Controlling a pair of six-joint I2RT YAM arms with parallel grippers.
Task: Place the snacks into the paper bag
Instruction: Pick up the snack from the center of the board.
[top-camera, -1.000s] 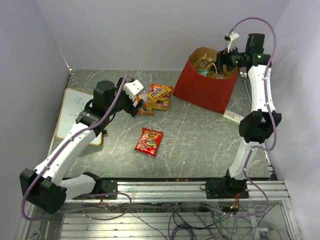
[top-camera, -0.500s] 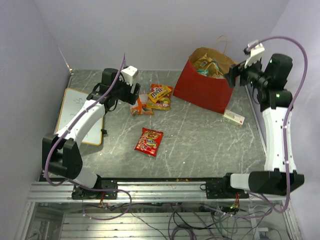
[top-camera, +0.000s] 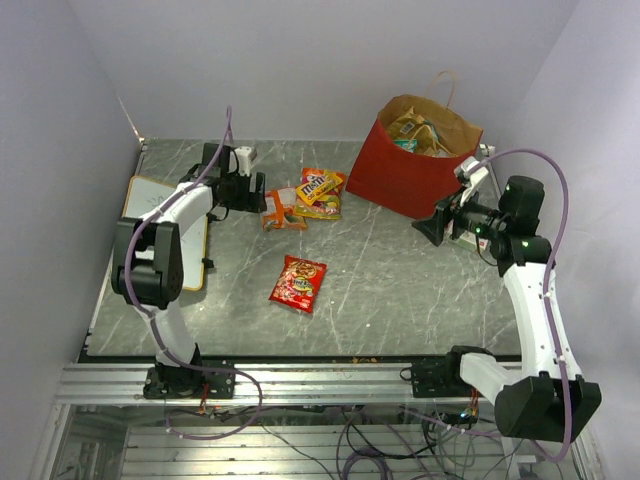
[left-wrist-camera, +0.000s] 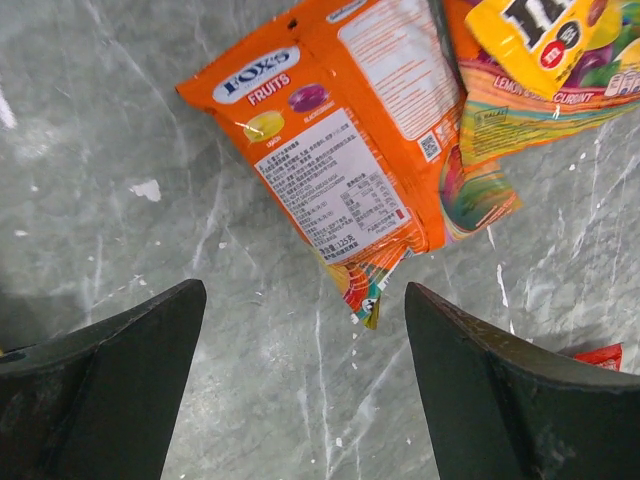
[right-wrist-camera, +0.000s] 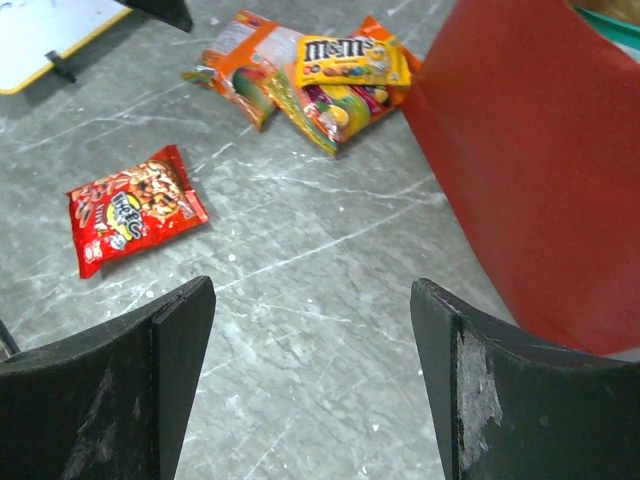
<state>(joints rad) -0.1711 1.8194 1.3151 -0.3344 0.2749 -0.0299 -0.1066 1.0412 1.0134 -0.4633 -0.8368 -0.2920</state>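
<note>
On the grey marbled table, just ahead of the left gripper, an orange packet back side up: "FOX'S FRUITS" in a white oval, then a white panel of small print and a QR code. Jaws spread wide, nothing gripped; only the packet's striped lower corner between the fingertips.

Touching that packet, a multicoloured packet marked "LEMON" and "CURRANT". On top of it, a yellow M&M's packet.

Nearer the arms and apart from the others, a red packet with pictured nuts, label too blurred to read.

Right gripper also open and holding nothing, close beside the red paper bag. Bag upright at the far right, several snacks already inside, their print unreadable.

At far left, a white board.
</note>
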